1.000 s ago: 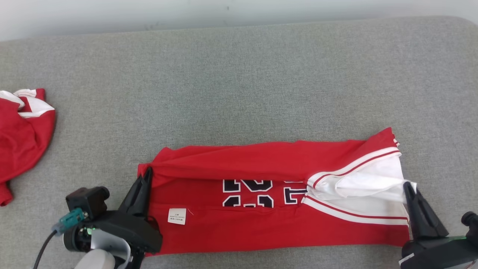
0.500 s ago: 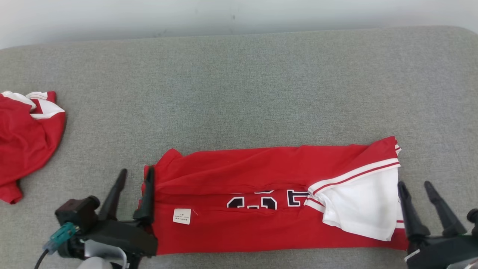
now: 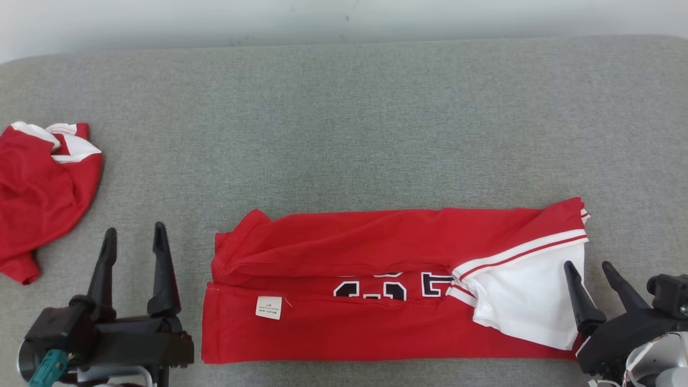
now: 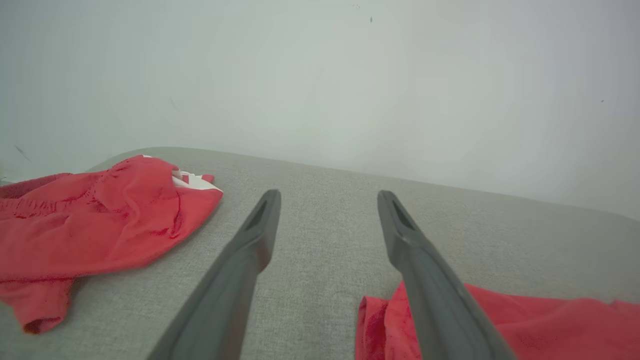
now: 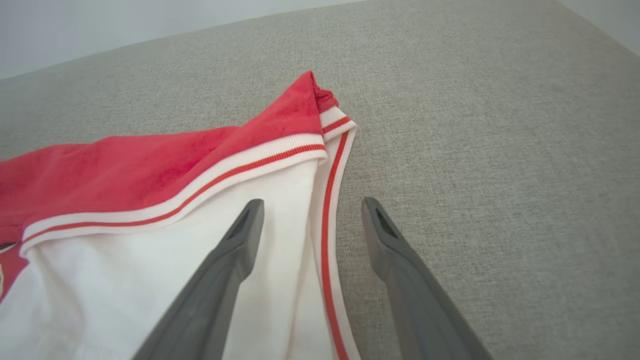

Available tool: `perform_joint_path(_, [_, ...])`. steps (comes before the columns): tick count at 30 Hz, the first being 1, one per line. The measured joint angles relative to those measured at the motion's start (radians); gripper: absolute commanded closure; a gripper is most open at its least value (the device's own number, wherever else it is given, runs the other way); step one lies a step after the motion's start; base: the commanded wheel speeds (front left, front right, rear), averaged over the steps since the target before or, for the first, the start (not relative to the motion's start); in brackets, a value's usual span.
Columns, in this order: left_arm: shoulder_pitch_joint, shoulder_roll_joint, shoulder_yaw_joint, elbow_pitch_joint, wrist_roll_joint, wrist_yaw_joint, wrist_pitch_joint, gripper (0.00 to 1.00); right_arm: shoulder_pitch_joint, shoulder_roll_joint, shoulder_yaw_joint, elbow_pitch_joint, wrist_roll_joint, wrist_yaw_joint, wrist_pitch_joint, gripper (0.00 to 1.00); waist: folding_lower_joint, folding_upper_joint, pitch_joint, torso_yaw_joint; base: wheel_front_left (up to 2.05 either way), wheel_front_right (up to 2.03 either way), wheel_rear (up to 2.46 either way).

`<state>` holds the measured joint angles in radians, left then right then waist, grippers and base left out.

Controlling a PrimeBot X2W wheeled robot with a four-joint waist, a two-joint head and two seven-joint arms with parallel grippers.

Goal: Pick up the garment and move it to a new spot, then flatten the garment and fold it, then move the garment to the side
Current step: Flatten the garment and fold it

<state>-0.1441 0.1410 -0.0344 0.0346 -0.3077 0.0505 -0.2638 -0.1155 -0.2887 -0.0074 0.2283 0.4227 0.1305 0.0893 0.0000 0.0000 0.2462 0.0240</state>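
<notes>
The garment (image 3: 376, 285) is a red jersey with black-and-white numbers and a white panel with red stripes at its right end, folded into a long band near the front edge. My left gripper (image 3: 134, 236) stands open left of its left end, apart from it; in the left wrist view that red end (image 4: 500, 325) lies by the right finger. My right gripper (image 3: 588, 269) is open at the right end, its left finger over the white panel (image 5: 175, 260), nothing held between the fingers.
A second crumpled red and white garment (image 3: 37, 188) lies at the far left, also in the left wrist view (image 4: 100, 220). The grey padded surface (image 3: 349, 123) stretches back to a pale wall, with a rounded corner at the right.
Both grippers have opened and let go of the jersey, whose lifted fold now lies down. The left gripper has drawn away to the left. The camera view has shifted slightly.
</notes>
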Motion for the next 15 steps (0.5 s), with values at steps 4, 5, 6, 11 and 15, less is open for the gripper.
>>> perform_joint_path(4, [0.023, -0.032, 0.045, 0.004, 0.056, -0.033, 0.000, 0.00, -0.024, -0.005, 0.020, 0.063, 0.009, 0.000, 0.014, 0.00, 0.0000, 0.0001, 0.002, 0.011, 0.00, 0.00, 0.00])
perform_joint_path(5, [0.029, -0.036, 0.053, 0.008, 0.074, -0.040, 0.000, 0.00, -0.026, -0.006, 0.025, 0.078, 0.012, 0.000, 0.020, 0.00, 0.0000, 0.0000, 0.002, 0.014, 0.00, 0.00, 0.00])
perform_joint_path(6, [0.033, -0.040, 0.060, 0.011, 0.084, -0.044, 0.000, 0.00, -0.028, -0.008, 0.030, 0.093, 0.016, 0.000, 0.029, 0.00, 0.0000, 0.0000, 0.002, 0.016, 0.00, 0.00, 0.00])
perform_joint_path(11, [0.046, -0.062, 0.091, 0.020, 0.117, -0.063, 0.000, 0.00, -0.035, -0.013, 0.060, 0.116, 0.040, 0.000, 0.040, 1.00, 0.0000, 0.0000, -0.001, 0.023, 0.00, 0.00, 0.00])
perform_joint_path(15, [0.050, -0.073, 0.123, 0.036, 0.131, -0.087, 0.000, 0.00, -0.041, -0.017, 0.079, 0.127, 0.070, 0.001, 0.041, 1.00, 0.0000, 0.0000, -0.007, 0.021, 0.00, 0.00, 0.00])
